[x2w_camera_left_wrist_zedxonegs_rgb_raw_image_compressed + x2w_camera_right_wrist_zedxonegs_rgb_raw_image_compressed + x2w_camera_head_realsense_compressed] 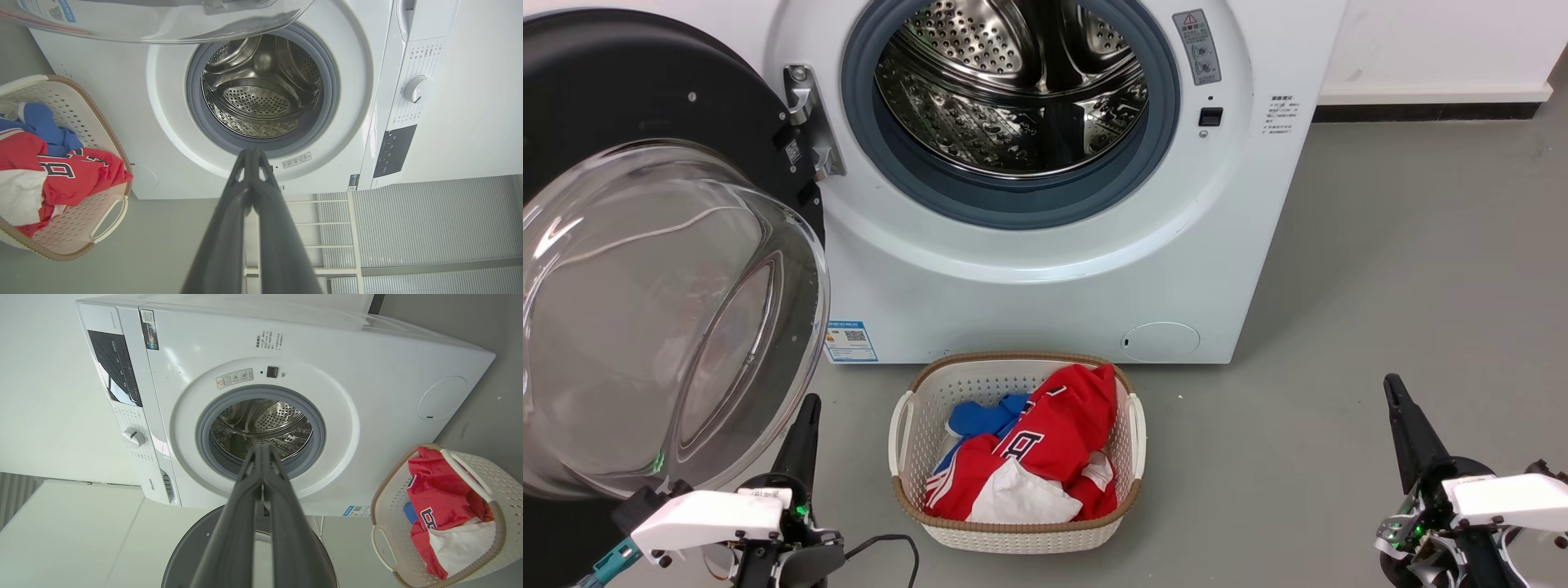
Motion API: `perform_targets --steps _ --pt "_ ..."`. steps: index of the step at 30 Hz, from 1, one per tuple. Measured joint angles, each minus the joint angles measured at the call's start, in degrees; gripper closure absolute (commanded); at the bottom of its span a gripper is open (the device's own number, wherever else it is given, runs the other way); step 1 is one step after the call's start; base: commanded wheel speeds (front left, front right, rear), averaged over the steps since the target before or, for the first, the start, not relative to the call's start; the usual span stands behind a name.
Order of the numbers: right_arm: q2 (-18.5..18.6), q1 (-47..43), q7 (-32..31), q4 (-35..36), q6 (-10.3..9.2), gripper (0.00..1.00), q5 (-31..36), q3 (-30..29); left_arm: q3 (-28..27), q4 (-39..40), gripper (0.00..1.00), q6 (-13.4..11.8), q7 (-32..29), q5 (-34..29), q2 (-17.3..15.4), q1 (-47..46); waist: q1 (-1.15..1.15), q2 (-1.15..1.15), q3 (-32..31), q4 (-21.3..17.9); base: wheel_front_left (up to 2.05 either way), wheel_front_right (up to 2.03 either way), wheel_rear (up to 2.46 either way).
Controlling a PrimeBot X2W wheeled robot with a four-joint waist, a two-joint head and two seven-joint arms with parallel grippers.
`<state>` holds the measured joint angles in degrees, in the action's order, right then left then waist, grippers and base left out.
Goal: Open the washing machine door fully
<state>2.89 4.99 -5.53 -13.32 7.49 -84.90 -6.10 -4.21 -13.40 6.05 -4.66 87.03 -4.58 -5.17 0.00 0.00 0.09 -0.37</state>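
Washing machine door (662, 327) is swung out to the left of the opening, hanging on a metal hinge (809, 122) at the opening's left edge. It has a wide glossy black rim and a bulging clear glass bowl with curved highlights.

The opening is uncovered: a grey rubber gasket (1013, 204) rings a perforated steel drum (1013, 90). The washing machine (1045, 302) has a smooth white body and stands on the matte grey floor (1380, 286).

My left fingers (809, 412) are long, dark and tapered. They sit beside the bowl's lower rim, and the left wrist view shows the tips clear of the glass. The tips are clenched together with nothing between them.

My right fingers (1395, 396) are over the floor at lower right, well apart from the door. They are also clenched and empty.

An oval perforated white plastic basket (1013, 531) with a woven brown rim sits on the floor just in front of the machine. It holds crumpled red, blue and white clothes (1045, 449).
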Motion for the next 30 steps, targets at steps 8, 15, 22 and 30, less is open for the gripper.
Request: perform_targets --steps 8,15,22,30 --pt "0.0 0.6 -0.4 -0.3 0.0 1.0 -3.4 -0.2 -0.9 -0.3 1.0 0.6 -0.7 2.6 0.7 -0.3 0.0 0.0 0.0 0.2 0.0 0.0 0.0" --pt "0.0 0.7 -0.9 -0.6 0.0 1.0 -6.6 -0.4 -1.8 -0.6 1.0 1.3 -1.3 5.1 1.3 -0.7 0.0 0.0 0.1 0.3 0.0 0.0 0.0" --pt "0.0 1.0 -1.0 -0.7 0.0 1.0 -7.4 -0.5 -2.0 -0.7 1.0 1.5 -1.6 5.7 1.5 -0.7 0.0 0.0 0.1 0.4 0.0 0.0 0.0" --pt "0.0 1.0 -1.0 -0.7 0.0 1.0 -7.4 -0.5 -2.0 -0.7 1.0 1.5 -1.6 5.7 1.5 -0.7 0.0 0.0 0.1 0.4 0.0 0.0 0.0"
